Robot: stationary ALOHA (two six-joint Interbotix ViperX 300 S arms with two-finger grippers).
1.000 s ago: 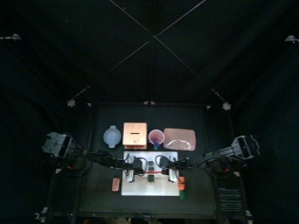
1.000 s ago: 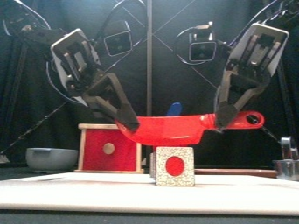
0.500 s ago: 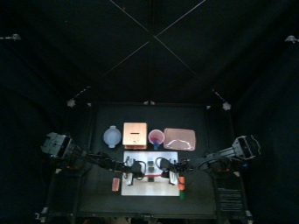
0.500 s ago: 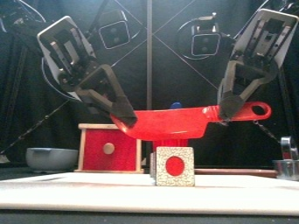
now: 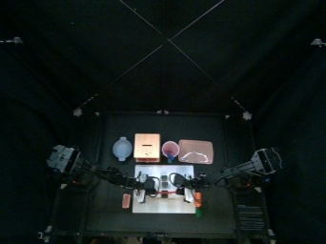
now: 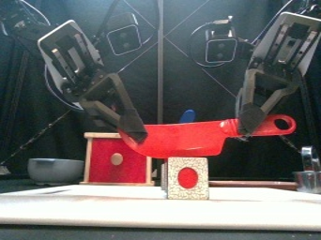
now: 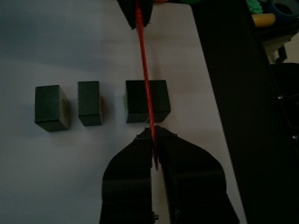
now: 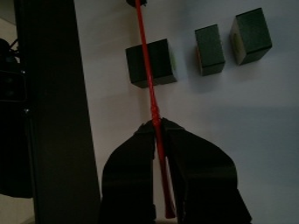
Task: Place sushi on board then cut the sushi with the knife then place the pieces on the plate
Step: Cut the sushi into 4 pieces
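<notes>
Left gripper (image 6: 133, 140) and right gripper (image 6: 249, 129) each pinch an end of the red knife (image 6: 189, 139) over the sushi block (image 6: 189, 178) on the white board (image 6: 75, 202). Two slices (image 7: 89, 102) lie cut beside it on the board; the pink plate (image 5: 195, 151) behind the board seemingly awaits pieces.

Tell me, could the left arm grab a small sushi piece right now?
Probably not yet: the left gripper is shut on the red knife, shared with the right gripper. The pieces lie uncovered on the board, so nothing else blocks them.
</notes>
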